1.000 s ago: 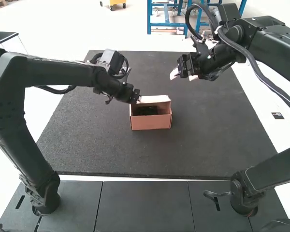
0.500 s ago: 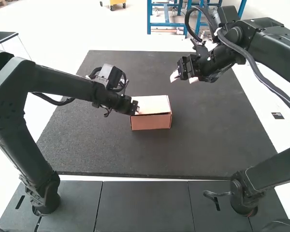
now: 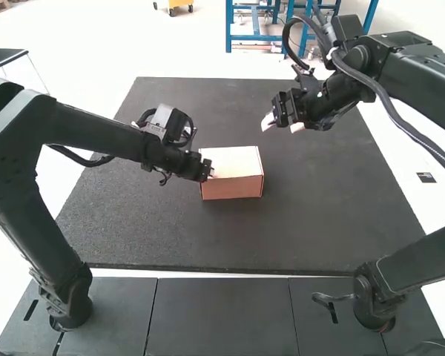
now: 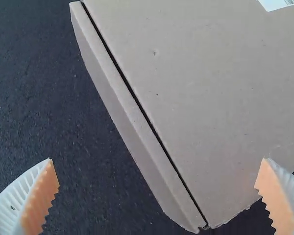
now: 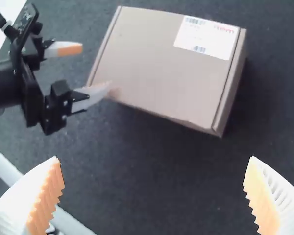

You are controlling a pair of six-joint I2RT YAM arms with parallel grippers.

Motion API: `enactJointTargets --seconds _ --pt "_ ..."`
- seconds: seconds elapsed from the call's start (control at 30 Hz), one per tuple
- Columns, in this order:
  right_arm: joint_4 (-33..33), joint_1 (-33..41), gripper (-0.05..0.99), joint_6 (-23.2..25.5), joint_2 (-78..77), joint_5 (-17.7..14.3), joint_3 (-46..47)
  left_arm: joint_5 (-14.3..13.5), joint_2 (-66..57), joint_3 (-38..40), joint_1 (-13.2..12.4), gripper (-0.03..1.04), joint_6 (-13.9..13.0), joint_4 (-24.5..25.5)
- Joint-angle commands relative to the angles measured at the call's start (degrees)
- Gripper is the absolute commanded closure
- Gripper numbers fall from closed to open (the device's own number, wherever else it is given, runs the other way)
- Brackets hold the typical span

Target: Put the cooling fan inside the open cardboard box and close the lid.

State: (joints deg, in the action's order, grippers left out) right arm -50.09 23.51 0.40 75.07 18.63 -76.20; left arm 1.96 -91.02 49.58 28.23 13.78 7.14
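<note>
On the black mat (image 3: 319, 193), the cardboard box (image 3: 231, 172) sits with its lid (image 3: 233, 159) down. Your left hand (image 3: 207, 168), spread wide, touches its left edge; press the lid evenly flat. Your right hand (image 3: 280, 122) hovers spread, well apart.

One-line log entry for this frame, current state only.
cardboard box: lid shut, on black mat | left gripper: open, at box's left end | right gripper: open, raised clear of box
</note>
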Motion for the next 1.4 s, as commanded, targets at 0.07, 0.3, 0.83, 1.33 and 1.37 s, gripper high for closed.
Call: enactJointTargets --seconds 0.07,0.3,0.83,1.33,1.37 --pt "1.6 0.1 0.10 0.6 -2.0 -0.6 1.2 0.2 9.1 1.0 -1.2 0.06 1.1 -1.0" --pt "7.9 0.1 0.10 5.8 -5.0 -2.5 5.8 -0.9 17.5 -1.0 -3.9 0.06 0.0 -0.4" --pt "28.5 -0.8 0.03 8.5 -15.7 -15.1 20.0 -2.1 38.8 -16.6 -5.8 0.06 -3.3 -8.1" --pt "50.5 -16.5 0.03 -0.5 -33.2 -11.5 48.3 0.9 59.0 -36.3 -17.1 0.06 -13.3 -21.4" --pt "52.3 -17.4 0.03 -1.4 -34.3 -10.6 50.3 1.0 60.3 -37.5 -17.3 0.06 -13.6 -22.5"
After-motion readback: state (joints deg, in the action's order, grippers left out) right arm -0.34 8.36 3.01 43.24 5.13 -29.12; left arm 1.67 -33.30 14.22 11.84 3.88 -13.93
